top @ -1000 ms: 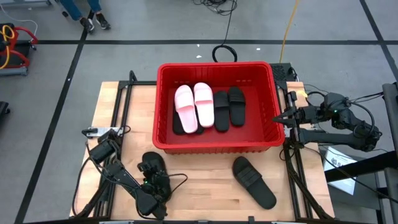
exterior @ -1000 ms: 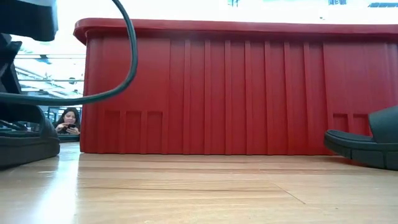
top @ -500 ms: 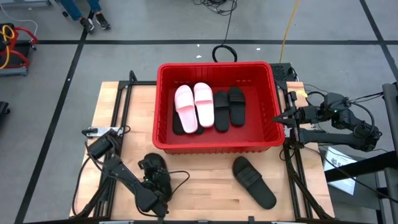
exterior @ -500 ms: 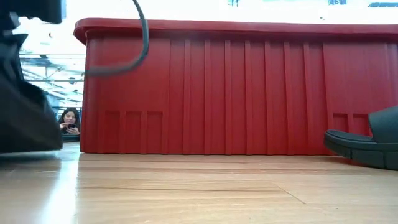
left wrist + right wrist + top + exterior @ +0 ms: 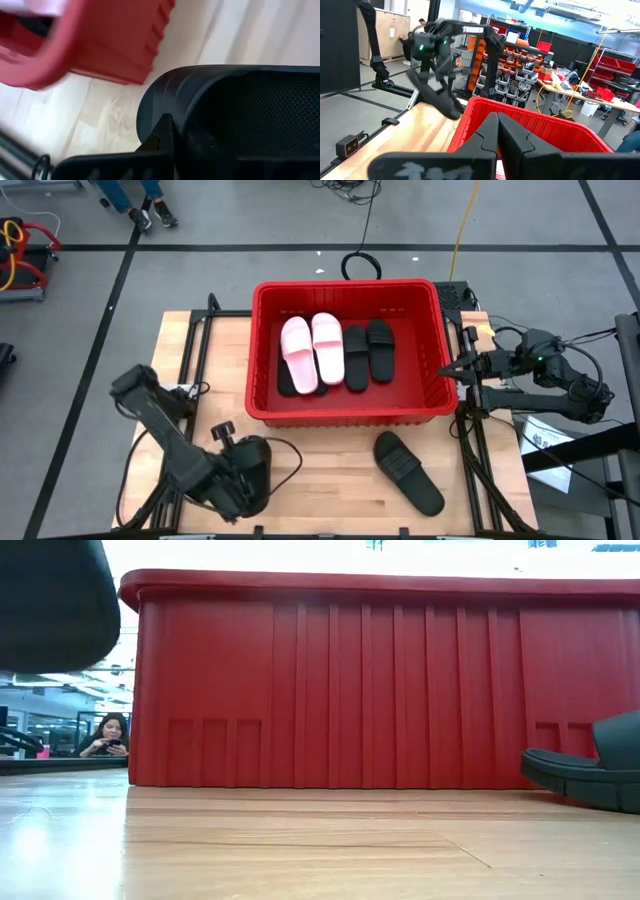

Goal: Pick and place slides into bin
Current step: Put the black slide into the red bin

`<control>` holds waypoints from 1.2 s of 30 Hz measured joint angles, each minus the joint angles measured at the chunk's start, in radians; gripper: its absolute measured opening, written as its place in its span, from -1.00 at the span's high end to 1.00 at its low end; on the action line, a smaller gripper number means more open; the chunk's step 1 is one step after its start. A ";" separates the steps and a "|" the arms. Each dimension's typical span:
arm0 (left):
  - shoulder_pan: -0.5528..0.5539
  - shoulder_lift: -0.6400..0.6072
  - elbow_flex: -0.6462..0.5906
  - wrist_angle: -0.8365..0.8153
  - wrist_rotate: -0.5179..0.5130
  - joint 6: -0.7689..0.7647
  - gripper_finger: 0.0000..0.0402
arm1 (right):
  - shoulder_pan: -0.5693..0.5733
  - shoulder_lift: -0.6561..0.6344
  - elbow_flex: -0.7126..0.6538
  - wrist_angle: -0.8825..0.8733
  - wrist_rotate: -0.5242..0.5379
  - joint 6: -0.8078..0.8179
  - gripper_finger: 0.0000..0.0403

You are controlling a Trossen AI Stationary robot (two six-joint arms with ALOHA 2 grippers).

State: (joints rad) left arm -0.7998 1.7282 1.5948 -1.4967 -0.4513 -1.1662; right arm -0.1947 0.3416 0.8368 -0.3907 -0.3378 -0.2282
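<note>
Left tool point(image 5: 238, 480) pinches a black slide point(image 5: 240, 115) clear of the desk's front-left corner near the bin point(image 5: 262, 406); it looks light, flexible, best taken at the rim; right tool pressed together.

I count two light pink broad-strapped slides point(image 5: 311, 348), five flat black slides point(image 5: 366, 351), one bright red slotted plastic bin point(image 5: 262, 320), and one person point(image 5: 108, 735) at my low view's left edge.

Bright red bin point(image 5: 262, 350); pink slides point(image 5: 313, 350) and black slides point(image 5: 367, 354) inside.
</note>
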 joint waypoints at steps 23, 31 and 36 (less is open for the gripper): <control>0.215 -0.080 0.398 0.479 -0.354 1.110 1.00 | 0.000 0.000 0.000 -0.002 -0.003 0.006 1.00; 0.457 0.030 0.395 0.778 -0.412 1.661 1.00 | 0.000 0.029 0.000 0.027 -0.002 0.103 1.00; 0.624 0.110 0.394 1.013 -0.413 1.791 1.00 | 0.000 0.032 0.000 0.027 0.023 0.108 1.00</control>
State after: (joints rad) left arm -0.1758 1.8381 1.9892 -0.4838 -0.8646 0.6248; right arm -0.1944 0.3737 0.8368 -0.3637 -0.3152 -0.1200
